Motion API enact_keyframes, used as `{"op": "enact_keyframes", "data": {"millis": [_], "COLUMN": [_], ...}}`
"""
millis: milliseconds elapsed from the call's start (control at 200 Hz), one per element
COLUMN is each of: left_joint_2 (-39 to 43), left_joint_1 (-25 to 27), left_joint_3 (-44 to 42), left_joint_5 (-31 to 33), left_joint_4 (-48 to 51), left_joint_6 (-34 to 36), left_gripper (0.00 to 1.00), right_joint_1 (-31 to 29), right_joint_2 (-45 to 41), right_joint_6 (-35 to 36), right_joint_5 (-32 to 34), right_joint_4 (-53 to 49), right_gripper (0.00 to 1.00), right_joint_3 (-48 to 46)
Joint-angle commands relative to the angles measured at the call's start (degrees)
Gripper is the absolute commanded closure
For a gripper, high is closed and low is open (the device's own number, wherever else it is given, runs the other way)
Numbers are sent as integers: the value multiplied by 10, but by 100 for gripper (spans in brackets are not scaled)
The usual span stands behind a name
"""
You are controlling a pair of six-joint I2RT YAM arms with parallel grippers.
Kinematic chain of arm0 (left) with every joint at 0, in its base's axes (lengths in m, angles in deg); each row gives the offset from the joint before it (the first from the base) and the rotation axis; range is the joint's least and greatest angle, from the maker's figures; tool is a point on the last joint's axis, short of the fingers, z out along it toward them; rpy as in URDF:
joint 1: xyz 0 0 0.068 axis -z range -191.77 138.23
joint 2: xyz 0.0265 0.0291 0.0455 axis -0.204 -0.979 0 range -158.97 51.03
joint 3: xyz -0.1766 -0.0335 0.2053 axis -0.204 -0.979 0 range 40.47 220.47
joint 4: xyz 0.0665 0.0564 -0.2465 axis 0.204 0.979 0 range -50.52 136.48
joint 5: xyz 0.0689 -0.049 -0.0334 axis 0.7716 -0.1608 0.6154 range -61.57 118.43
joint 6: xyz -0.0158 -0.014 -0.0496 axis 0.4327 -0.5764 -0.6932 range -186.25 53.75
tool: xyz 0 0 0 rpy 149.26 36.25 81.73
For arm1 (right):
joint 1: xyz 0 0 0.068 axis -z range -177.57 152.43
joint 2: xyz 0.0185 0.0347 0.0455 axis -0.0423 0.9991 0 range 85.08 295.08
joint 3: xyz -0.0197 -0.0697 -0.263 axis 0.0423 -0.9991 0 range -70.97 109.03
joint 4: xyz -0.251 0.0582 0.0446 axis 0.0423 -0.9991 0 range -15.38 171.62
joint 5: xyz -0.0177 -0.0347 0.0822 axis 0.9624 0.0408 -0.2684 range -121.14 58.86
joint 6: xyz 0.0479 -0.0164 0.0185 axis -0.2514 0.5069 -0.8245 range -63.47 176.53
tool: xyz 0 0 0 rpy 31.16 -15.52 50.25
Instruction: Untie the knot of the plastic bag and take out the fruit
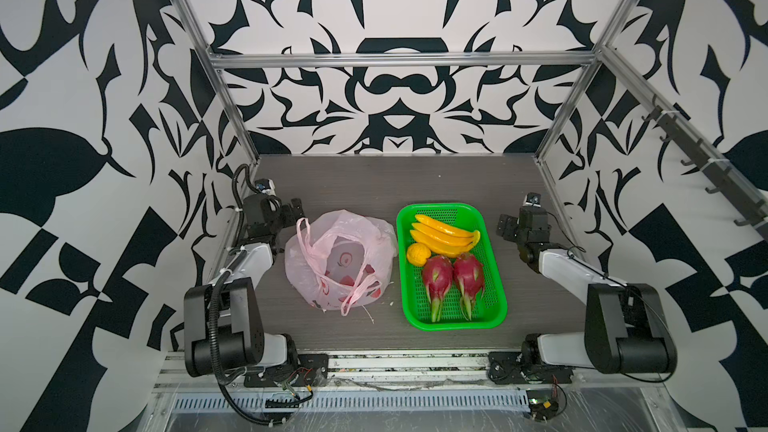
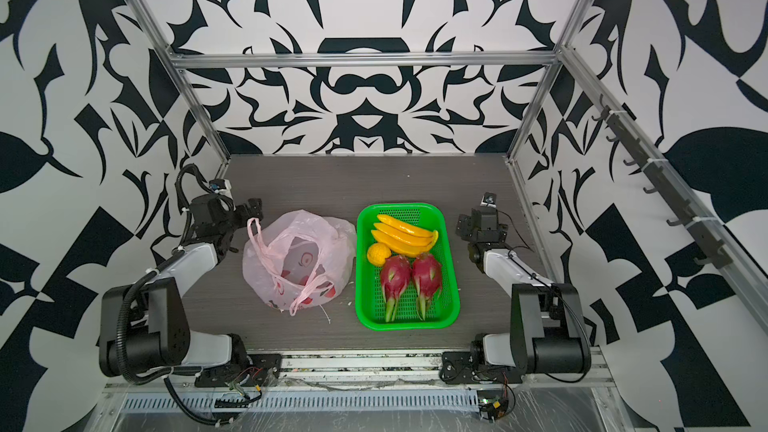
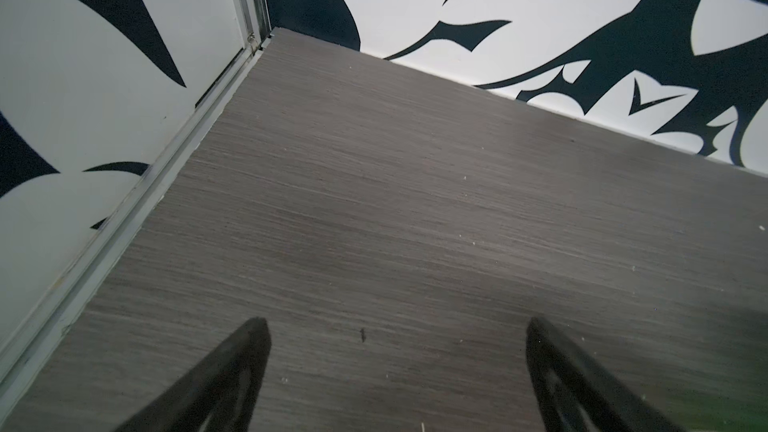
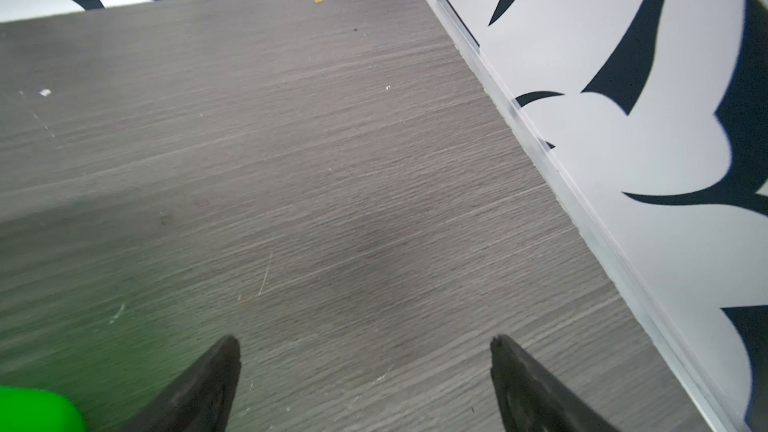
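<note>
Right wrist view: only a blurred, cut-off corner of green plastic basket; right gripper spread wide, holding nothing. Equally wide and empty, left gripper.

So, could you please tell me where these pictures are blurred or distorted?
Both top views are sharp, evenly lit, but the wide lens splays the frame rails; the plastic bag barely glares. In the left wrist view the left gripper is soft. In the right wrist view the green basket blurs, tinting the table.
</note>
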Motion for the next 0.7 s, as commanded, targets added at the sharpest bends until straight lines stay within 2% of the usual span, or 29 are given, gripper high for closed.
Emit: {"op": "enact_keyframes", "data": {"millis": [0, 90, 370, 650, 695], "left_joint_2": [7, 10, 34, 19, 12], "left_joint_1": [-1, -1, -1, -1, -1], "left_joint_3": [-40, -77, -116, -177, -186], "left_joint_5": [-7, -24, -45, -51, -52], "left_joint_4": [-75, -132, -121, -232, -259], "left_joint_6": [16, 5, 1, -8, -13], "left_gripper": [1, 1, 1, 1, 1], "right_joint_1": [1, 1, 1, 1, 1], "right_joint_2": [9, 18, 33, 36, 38], "right_joint_6": [9, 14, 38, 45, 44], "right_joint_5": [-9, -9, -6, -41, -65], "right_joint_4": [65, 96, 161, 209, 221], "right_gripper": [4, 5, 5, 7, 8], "right_joint_3": [-12, -29, -59, -74, -78]}}
